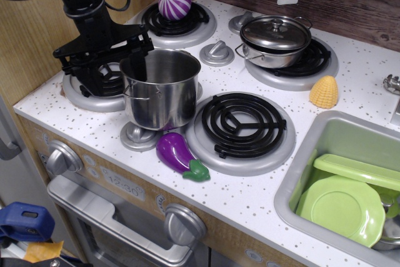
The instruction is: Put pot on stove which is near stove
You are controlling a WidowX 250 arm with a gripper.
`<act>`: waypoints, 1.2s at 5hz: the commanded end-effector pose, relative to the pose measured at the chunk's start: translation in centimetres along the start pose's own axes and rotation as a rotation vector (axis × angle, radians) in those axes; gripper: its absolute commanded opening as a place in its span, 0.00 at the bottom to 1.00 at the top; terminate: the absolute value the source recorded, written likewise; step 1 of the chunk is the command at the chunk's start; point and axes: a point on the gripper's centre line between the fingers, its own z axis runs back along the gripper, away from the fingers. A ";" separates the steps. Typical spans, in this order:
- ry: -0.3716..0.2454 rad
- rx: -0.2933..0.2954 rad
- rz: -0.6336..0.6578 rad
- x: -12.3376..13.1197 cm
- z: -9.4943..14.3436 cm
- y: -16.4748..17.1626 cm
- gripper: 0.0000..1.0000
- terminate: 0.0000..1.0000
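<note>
The tall shiny steel pot (161, 90) stands upright and empty on the white cooktop, between the front-left stove coil (94, 82) and the front-right stove coil (242, 123), partly over a grey knob. My black gripper (115, 79) is open at the pot's left rim. One finger (139, 67) dips inside the pot. The other finger hangs outside it, over the front-left coil. The jaws straddle the pot's left wall without closing on it.
A purple eggplant (178, 156) lies in front of the pot. A striped purple ball (174, 3) sits on the back-left burner, a lidded shallow pot (275, 40) on the back-right one. A corn piece (324, 92) lies beside the sink (306, 154), which holds green dishes.
</note>
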 end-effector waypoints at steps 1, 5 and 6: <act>-0.009 -0.012 0.030 0.5 0.3 0.1 0.00 0.00; -0.158 0.021 0.063 1.0 2.7 0.3 0.00 0.00; -0.256 0.025 0.062 1.4 3.3 0.7 0.00 0.00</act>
